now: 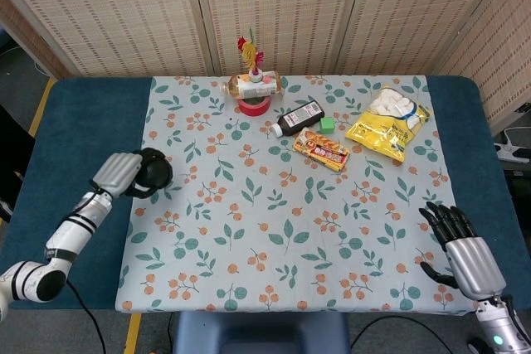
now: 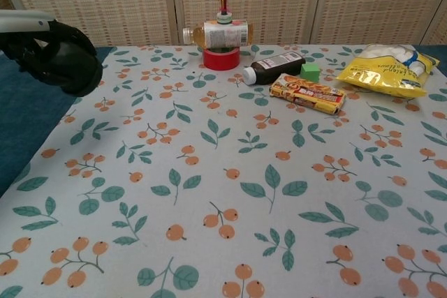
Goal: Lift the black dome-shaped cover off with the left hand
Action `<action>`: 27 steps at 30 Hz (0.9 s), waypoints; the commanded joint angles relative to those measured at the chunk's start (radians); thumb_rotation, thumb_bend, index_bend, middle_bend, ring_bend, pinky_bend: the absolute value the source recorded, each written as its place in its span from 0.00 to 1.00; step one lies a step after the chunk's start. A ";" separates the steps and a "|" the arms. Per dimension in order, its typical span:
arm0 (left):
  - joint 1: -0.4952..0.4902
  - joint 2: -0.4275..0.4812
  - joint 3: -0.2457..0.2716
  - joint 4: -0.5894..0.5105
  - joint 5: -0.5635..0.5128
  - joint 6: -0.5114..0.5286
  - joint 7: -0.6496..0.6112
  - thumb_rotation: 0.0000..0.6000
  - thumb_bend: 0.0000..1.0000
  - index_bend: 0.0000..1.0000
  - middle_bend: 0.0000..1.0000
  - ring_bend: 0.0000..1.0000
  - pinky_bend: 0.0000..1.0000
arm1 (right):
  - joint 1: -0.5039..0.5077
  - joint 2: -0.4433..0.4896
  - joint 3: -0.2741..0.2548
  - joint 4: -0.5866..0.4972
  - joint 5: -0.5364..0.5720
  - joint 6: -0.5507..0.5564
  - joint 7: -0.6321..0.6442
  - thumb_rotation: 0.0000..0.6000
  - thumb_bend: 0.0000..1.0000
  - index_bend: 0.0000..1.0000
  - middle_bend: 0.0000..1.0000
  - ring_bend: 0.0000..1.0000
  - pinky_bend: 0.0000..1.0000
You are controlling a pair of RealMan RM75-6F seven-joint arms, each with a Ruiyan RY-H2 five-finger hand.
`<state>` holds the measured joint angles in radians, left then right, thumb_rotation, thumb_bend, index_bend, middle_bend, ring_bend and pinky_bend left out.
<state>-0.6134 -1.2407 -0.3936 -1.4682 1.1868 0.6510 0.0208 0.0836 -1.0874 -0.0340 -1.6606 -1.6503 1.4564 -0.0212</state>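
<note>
The black dome-shaped cover (image 1: 154,170) (image 2: 70,66) is held off the table by my left hand (image 1: 121,175) (image 2: 31,40), whose fingers wrap around it at the left edge of the floral cloth. In the chest view the cover hangs above the cloth's left border with nothing under it. My right hand (image 1: 465,251) rests near the front right corner of the table, fingers spread and holding nothing; the chest view does not show it.
At the back stand a red tape roll (image 1: 254,105) with a bottle (image 1: 255,86) on it, a dark bottle (image 1: 298,118), a green cube (image 1: 327,124), a snack box (image 1: 321,150) and a yellow bag (image 1: 387,122). The floral cloth (image 1: 282,205) covers the blue table (image 1: 79,134).
</note>
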 commanded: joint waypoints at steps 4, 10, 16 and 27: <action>0.119 0.106 -0.066 -0.283 -0.171 -0.268 0.019 1.00 0.52 0.53 0.59 0.44 0.75 | 0.006 -0.003 -0.007 -0.005 -0.003 -0.017 -0.002 1.00 0.12 0.00 0.00 0.00 0.00; 0.220 0.145 -0.259 -0.452 -0.058 -0.614 -0.218 1.00 0.52 0.53 0.59 0.44 0.75 | 0.009 0.005 -0.013 -0.007 -0.010 -0.023 0.012 1.00 0.12 0.00 0.00 0.00 0.00; 0.249 0.036 -0.315 -0.278 0.088 -0.472 -0.145 1.00 0.52 0.53 0.59 0.44 0.75 | 0.010 0.009 -0.013 -0.005 -0.011 -0.021 0.022 1.00 0.12 0.00 0.00 0.00 0.00; 0.082 -0.100 -0.084 0.028 0.091 -0.249 0.011 1.00 0.52 0.53 0.59 0.42 0.74 | 0.012 0.003 -0.013 -0.008 -0.005 -0.030 0.008 1.00 0.12 0.00 0.00 0.00 0.00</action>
<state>-0.4906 -1.3017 -0.5346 -1.4892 1.2668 0.3498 -0.0233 0.0959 -1.0840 -0.0476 -1.6679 -1.6554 1.4271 -0.0131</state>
